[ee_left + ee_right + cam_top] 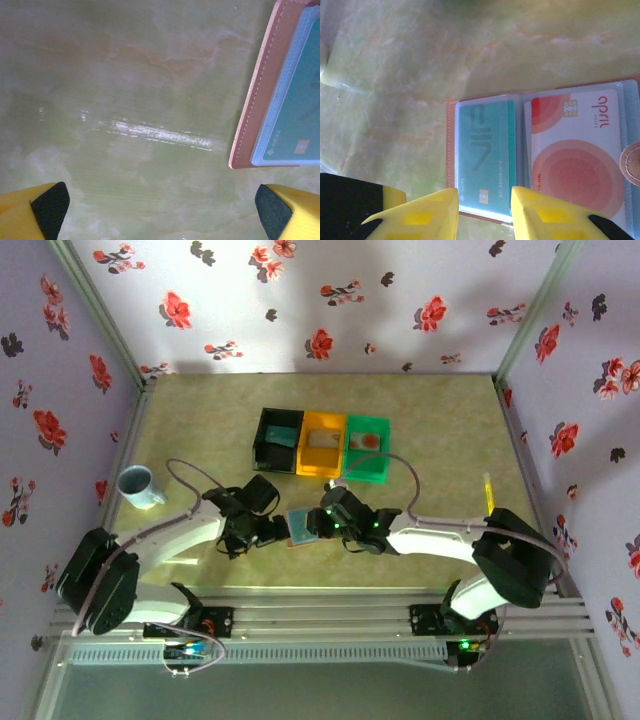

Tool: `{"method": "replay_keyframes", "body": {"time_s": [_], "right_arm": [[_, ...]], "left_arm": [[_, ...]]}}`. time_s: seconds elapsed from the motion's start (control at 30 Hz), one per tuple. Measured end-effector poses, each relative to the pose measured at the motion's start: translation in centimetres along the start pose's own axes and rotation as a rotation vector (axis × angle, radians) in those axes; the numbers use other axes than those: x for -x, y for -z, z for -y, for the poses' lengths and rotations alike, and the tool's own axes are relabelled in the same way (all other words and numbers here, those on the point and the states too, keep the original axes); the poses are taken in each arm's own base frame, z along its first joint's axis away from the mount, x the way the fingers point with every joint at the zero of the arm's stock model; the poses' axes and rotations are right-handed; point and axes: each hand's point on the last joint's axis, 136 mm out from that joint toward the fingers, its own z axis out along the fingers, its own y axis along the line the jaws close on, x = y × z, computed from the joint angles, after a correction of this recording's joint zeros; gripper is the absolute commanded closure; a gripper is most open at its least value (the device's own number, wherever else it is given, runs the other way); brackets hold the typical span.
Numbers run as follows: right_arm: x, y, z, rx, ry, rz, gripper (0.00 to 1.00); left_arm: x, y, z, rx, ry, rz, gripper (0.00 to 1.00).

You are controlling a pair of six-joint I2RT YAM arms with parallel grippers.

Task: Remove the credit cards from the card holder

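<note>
The card holder (450, 150) lies open and flat on the table, pink-brown rim round clear sleeves. A teal-green credit card (485, 150) sits in its left sleeve and a pale credit card (575, 155) with orange-red circles in its right sleeve. My right gripper (484, 210) hovers at the holder's near edge, its yellow fingers apart on either side of the teal card's chip end, gripping nothing. My left gripper (162, 210) is wide open over bare table, the card holder (260, 100) just to its right. From above, both grippers flank the card holder (300, 525).
Three bins stand in a row at the back: black (277, 440), orange (322, 444) and green (367, 448), each with a card-like item inside. A pale blue mug (137, 487) stands at the left. Flowered walls close in the table.
</note>
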Motion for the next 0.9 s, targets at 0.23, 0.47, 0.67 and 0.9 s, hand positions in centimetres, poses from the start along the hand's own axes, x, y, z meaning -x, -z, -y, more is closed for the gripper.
{"method": "replay_keyframes", "body": {"time_s": [0.23,0.47,0.67,0.9], "right_arm": [[-0.6,-1.2,0.5,0.009,-0.004,-0.045,0.67],[-1.6,-2.1,0.5,0.023,0.003,-0.088,0.68],[-1.4,-2.1,0.4,0.032,-0.001,-0.084,0.68],[-0.9,-2.1,0.3,0.040,-0.007,-0.073,0.67]], "left_arm": [[-0.4,-1.0,-0.2,0.037,0.011,-0.024,0.00],[-0.5,-1.5,0.4,0.038,-0.004,-0.029,0.00],[-0.1,-1.7,1.2,0.016,-0.007,-0.017,0.00],[0.0,-3.0,1.3,0.031,-0.006,-0.031,0.00]]}}
